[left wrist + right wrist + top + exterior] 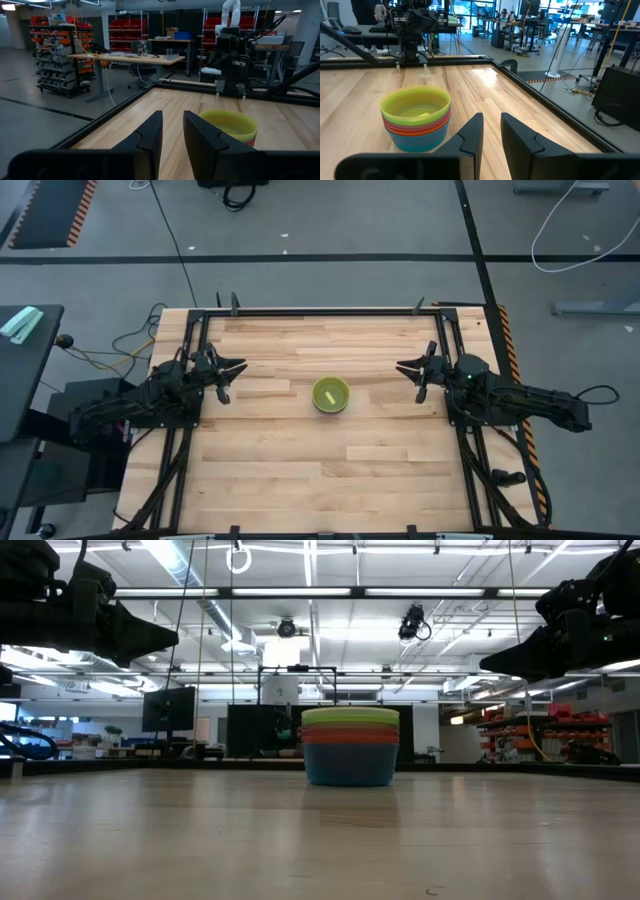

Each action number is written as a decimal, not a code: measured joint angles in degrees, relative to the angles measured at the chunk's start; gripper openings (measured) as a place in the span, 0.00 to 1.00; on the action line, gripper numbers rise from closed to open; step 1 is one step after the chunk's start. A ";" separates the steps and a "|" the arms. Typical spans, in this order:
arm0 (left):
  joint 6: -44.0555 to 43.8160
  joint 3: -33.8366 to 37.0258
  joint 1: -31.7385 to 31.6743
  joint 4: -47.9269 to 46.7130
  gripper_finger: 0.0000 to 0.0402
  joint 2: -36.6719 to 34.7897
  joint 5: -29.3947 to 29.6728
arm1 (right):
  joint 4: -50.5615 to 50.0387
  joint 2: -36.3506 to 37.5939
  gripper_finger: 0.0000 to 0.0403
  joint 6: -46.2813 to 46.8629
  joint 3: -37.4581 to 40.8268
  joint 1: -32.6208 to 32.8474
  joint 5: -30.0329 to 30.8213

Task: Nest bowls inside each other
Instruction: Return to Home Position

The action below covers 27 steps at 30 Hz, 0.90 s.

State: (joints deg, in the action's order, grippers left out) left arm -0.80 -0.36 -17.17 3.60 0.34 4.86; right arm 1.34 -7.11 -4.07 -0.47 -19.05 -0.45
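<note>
One stack of nested bowls (pixel 331 395) stands near the table's middle, the blue bowl's base on the wood. A green bowl (pixel 415 102) sits on top, with pink and orange rims below it and blue (pixel 350 768) at the bottom. No purple bowl shows. My left gripper (pixel 233 380) hovers above the table left of the stack, open, and the stack (pixel 230 125) shows ahead of it. My right gripper (pixel 408 380) hovers right of the stack, open, likewise facing it. Both hang well above the tabletop in the low view, the left (pixel 150 638) and the right (pixel 500 660).
A black metal frame (pixel 320 311) runs along the table's far edge and both sides, under each arm. Bare wood (pixel 320 470) lies all around the stack, toward the near edge and between the stack and each gripper. Cables and a workshop lie beyond the table.
</note>
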 joint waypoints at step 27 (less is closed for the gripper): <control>0.00 0.00 -0.01 0.00 0.20 0.01 -0.02 | 0.00 0.00 0.19 0.00 0.00 0.00 0.00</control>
State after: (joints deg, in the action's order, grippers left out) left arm -0.80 -0.36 -17.18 3.60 0.35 4.84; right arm 1.34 -7.11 -4.07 -0.47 -19.05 -0.45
